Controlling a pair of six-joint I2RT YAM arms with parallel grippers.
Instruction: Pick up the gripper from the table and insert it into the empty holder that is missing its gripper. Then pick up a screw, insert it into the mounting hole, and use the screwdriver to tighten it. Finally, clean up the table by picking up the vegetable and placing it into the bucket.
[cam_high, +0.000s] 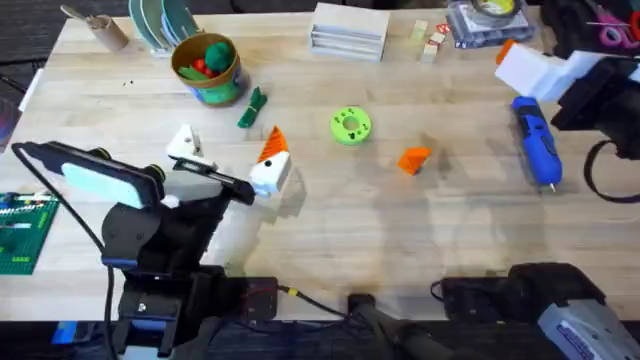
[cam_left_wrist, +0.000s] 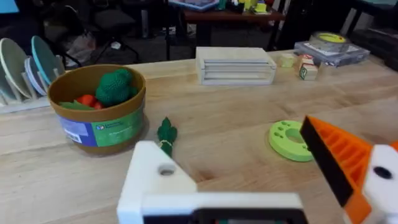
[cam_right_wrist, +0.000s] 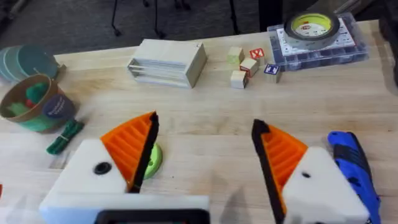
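Claws: from my seat, the left claw (cam_high: 228, 168) sits low over the counter's (cam_high: 330, 220) left-middle, its two white bases spread apart with nothing between them.
Holder: on the left claw's own camera, the near white base (cam_left_wrist: 155, 180) carries no orange tip, and a small dark mounting hole (cam_left_wrist: 166, 170) shows in its side; the twin base wears an orange ribbed tip (cam_left_wrist: 339, 155).
Right claw: I see the right claw (cam_right_wrist: 205, 149) with both orange pads in place, spread wide, gripping nothing.
Gripper: the loose orange gripper (cam_high: 413, 159) lies on bare wood near mid-counter, right of the lime-green disc (cam_high: 350, 126).
Screwdriver: the blue screwdriver (cam_high: 537, 141) lies toward the right edge, well apart from the gripper.
Vegetable: the dark-green vegetable (cam_high: 251, 109) rests just beside the bucket (cam_high: 207, 68).
Bucket: far left, already holding red and green toy food.
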